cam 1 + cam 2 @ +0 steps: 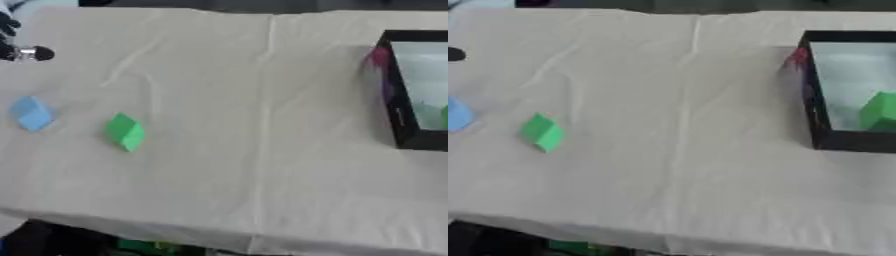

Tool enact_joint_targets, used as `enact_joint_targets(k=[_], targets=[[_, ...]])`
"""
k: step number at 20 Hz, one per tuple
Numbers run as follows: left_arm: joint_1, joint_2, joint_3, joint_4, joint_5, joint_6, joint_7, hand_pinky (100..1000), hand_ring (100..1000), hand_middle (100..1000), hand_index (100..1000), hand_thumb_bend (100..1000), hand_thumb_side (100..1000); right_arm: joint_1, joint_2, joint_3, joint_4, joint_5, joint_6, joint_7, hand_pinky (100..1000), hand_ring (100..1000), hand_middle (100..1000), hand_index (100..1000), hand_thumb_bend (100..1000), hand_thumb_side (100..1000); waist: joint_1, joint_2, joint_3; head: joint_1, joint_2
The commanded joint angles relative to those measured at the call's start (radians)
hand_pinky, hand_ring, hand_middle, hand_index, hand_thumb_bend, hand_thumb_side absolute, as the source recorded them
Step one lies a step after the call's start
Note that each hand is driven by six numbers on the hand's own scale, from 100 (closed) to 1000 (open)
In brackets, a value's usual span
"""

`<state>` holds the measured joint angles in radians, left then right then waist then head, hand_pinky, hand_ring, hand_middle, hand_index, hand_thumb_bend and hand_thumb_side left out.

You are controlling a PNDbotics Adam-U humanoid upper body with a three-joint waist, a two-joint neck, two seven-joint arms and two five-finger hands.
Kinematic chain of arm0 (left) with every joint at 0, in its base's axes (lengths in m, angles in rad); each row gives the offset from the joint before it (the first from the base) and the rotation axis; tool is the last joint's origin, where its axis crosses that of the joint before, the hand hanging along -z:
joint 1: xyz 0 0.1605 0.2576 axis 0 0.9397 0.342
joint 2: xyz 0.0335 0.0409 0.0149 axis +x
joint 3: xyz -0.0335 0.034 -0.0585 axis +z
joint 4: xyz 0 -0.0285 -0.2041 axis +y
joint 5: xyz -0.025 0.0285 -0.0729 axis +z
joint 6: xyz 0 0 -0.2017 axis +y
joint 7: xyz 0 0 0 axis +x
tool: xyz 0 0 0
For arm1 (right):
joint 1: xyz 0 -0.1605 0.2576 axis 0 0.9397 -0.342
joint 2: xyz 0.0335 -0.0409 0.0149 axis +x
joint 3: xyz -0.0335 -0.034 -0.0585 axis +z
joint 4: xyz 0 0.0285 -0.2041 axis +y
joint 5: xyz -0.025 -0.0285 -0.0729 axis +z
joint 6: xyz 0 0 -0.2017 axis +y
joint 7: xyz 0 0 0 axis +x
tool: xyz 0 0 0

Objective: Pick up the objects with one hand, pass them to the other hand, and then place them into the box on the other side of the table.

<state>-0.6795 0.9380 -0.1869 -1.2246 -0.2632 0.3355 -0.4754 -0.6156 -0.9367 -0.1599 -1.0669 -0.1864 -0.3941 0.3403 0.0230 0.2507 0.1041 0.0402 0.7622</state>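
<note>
A green block lies on the cloth-covered table at the left. Further left, near the table's edge, sits a light blue block. The black box stands at the right edge, pale inside, with a green object in its near right part. At the upper left edge only a black and silver part of my left hand shows, well behind the blue block and touching neither block. My right hand shows in no view.
The beige cloth has creases down the middle. The table's front edge runs along the bottom, with dark floor and something green below it. A reddish patch marks the box's outer left wall.
</note>
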Motion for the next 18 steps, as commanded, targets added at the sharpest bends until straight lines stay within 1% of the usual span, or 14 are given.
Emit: enact_joint_targets(k=[1,7,8,9,12,14,18], targets=[[0.013,0.075,0.019,-0.018,0.02,-0.009,-0.026,796,826,772,854,739,433,-0.008,-0.042,-0.017,-0.006,0.01,0.003,-0.004,1000,961,925,916,100,382,-0.002,-0.013,0.001,0.005,-0.007],[0.043,0.087,0.015,0.011,0.014,0.001,-0.067,807,836,779,854,729,333,0.003,-0.04,-0.016,-0.003,0.022,-0.001,-0.009,1000,959,924,912,100,370,-0.005,-0.012,0.001,0.002,-0.008],[0.045,0.086,0.011,0.02,0.015,0.0,-0.078,810,839,779,853,729,329,0.005,-0.04,-0.017,-0.002,0.024,-0.002,-0.01,1000,959,923,912,100,341,-0.005,-0.012,0.001,0.001,-0.009],[0.047,0.086,0.009,0.029,0.021,-0.002,-0.09,811,840,781,855,723,324,0.008,-0.04,-0.017,-0.001,0.027,-0.003,-0.012,1000,959,923,912,100,362,-0.005,-0.011,0.001,0.0,-0.01],[0.053,0.084,-0.001,0.05,0.032,-0.011,-0.12,817,845,782,855,704,281,0.012,-0.038,-0.015,0.003,0.036,-0.006,-0.015,1000,958,923,911,100,358,-0.004,-0.011,-0.002,0.001,-0.011],[0.054,0.081,-0.005,0.065,0.038,-0.014,-0.134,821,849,783,853,683,226,0.013,-0.038,-0.014,0.004,0.04,-0.009,-0.017,1000,957,922,910,100,356,-0.005,-0.011,-0.004,0.002,-0.011],[0.048,0.074,-0.008,0.096,0.032,-0.017,-0.145,823,850,784,854,674,190,0.018,-0.037,-0.013,0.006,0.045,-0.014,-0.019,1000,955,918,909,100,339,-0.006,-0.011,-0.007,0.014,-0.014]])
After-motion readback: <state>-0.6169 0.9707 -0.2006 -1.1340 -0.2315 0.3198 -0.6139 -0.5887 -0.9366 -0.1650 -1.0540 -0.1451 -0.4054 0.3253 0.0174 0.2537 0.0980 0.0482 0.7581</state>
